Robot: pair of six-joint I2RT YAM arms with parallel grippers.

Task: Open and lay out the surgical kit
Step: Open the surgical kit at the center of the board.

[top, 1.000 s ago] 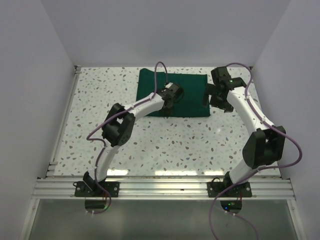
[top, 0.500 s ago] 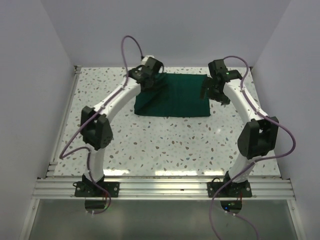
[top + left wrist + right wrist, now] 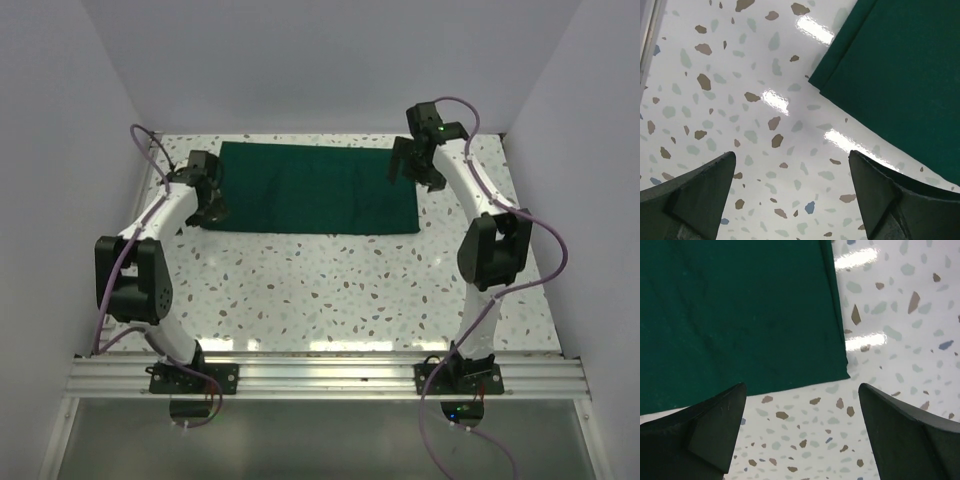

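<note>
White arms (image 3: 165, 215) with black joints (image 3: 133, 280) and grippers (image 3: 212, 198) — purple cables (image 3: 562, 258) looping alongside — stand on black bases (image 3: 195, 378).

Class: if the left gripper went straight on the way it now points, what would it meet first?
Likely the speckled table, just beside the corner of the green cloth; the left gripper is open and empty.

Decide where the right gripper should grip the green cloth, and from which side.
On the cloth, probably its right edge by a corner, coming from the right. It lies flat, but layered folds show along that edge, giving the open right gripper a lip to pinch.
</note>
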